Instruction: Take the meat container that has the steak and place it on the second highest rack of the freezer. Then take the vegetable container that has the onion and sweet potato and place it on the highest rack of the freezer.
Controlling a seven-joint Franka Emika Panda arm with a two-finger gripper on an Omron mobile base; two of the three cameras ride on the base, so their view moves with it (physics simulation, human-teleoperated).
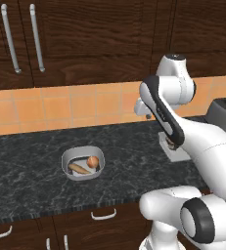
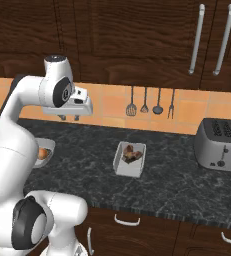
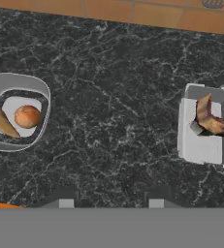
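Note:
The vegetable container (image 3: 17, 112) is a grey rounded bowl on the dark counter, holding the onion (image 3: 27, 116) and the sweet potato (image 3: 2, 122); the left base view shows the same bowl (image 1: 83, 163) left of the arm. The meat container (image 3: 206, 130) is a white rectangular tray with the steak (image 3: 211, 118) in it, also visible as a tray (image 2: 129, 159) in the right base view. My gripper (image 3: 107, 201) hangs well above the counter between the two containers, open and holding nothing, and its hand (image 2: 70, 117) sits high by the tiled wall. The freezer is out of view.
A grey toaster (image 2: 222, 145) stands at the counter's right end. Kitchen utensils (image 2: 144, 102) hang on the orange tiled wall. Dark wood cabinets (image 1: 85, 39) run above the counter and drawers (image 2: 137, 222) below its front edge.

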